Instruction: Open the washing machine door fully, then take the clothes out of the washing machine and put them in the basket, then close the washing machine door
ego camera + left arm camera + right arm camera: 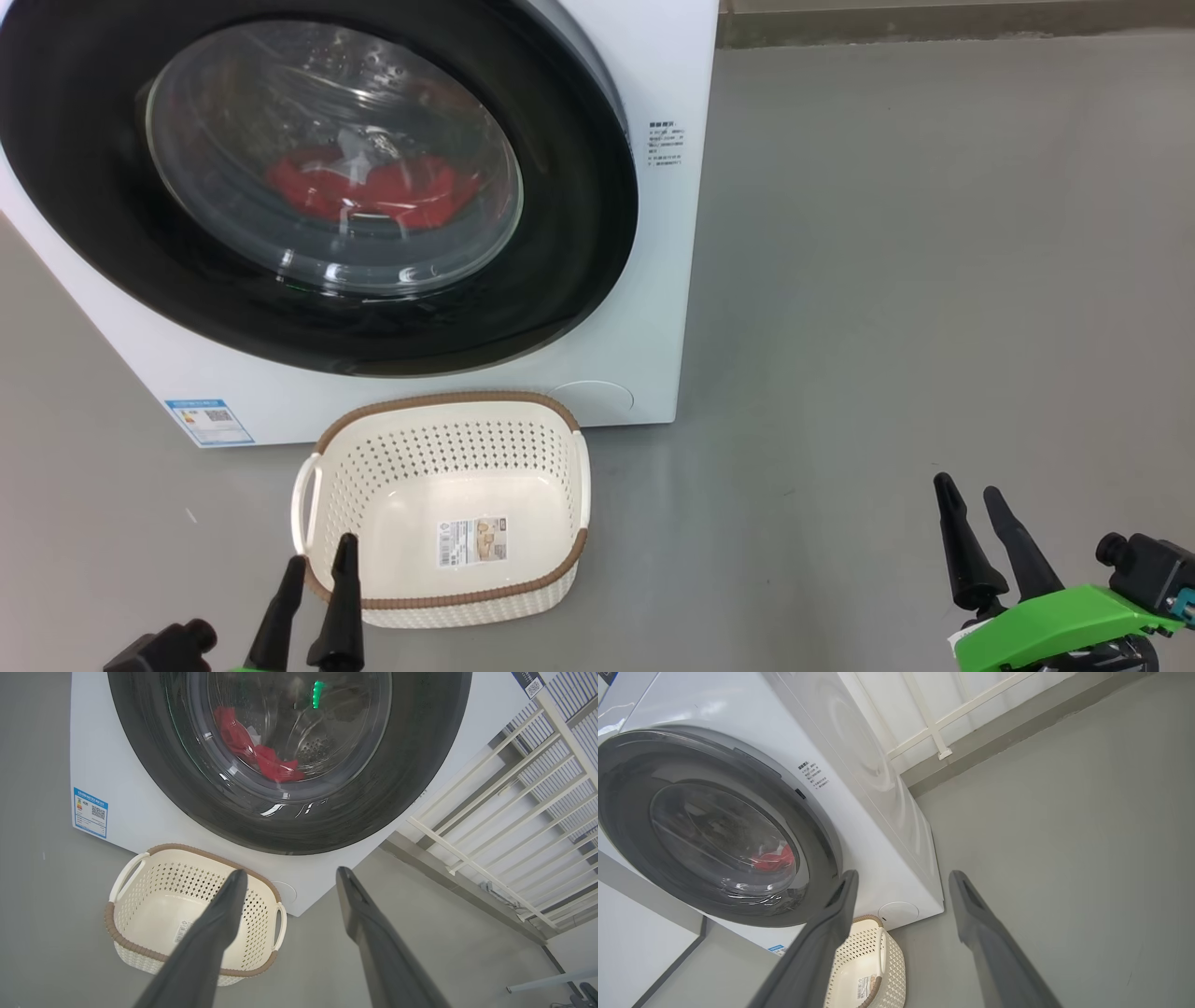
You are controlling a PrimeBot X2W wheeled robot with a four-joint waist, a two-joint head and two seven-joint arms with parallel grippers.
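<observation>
Basket [448, 597] against washing machine [448, 401] front.

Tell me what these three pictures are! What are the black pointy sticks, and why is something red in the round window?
They come from a robot's three cameras. One sits on its head and looks down. The other two sit on its wrists, one on each arm. The black sticks are its fingers: the left gripper and the right gripper, both open and holding nothing. The big white box is a washing machine. Its round door is shut, and the red things behind the glass are clothes. On the grey floor in front stands an empty basket, waiting for them.
</observation>
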